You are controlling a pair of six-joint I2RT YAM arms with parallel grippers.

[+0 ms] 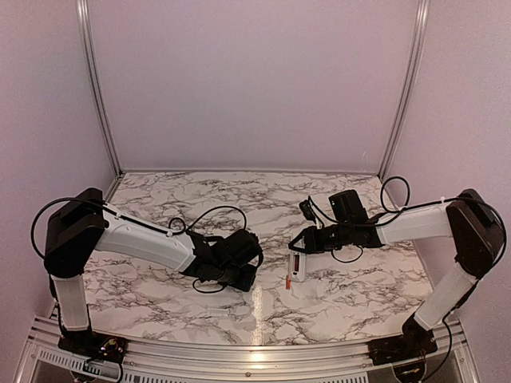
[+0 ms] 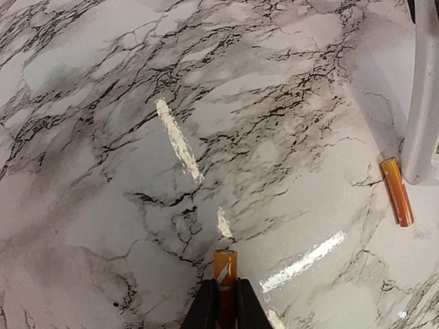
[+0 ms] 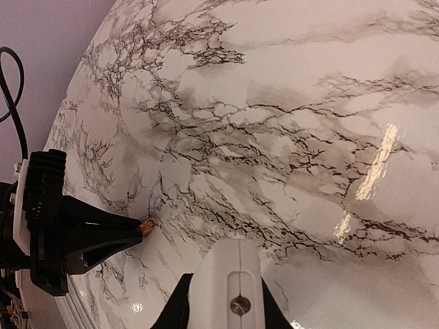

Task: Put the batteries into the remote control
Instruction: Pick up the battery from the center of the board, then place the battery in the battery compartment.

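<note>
L claw (image 2: 226,300) pinched narrow on one battery (image 2: 226,269), prob. to carry it over, 2nd battery (image 2: 398,192) waiting on tabletop (image 2: 137,137) beside remote (image 3: 230,274), which R claw (image 3: 226,312) clamps, prob. steadying it for loading.

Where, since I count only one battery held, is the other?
On the table, right of centre in the top view, the other battery lies beside the remote control.
</note>
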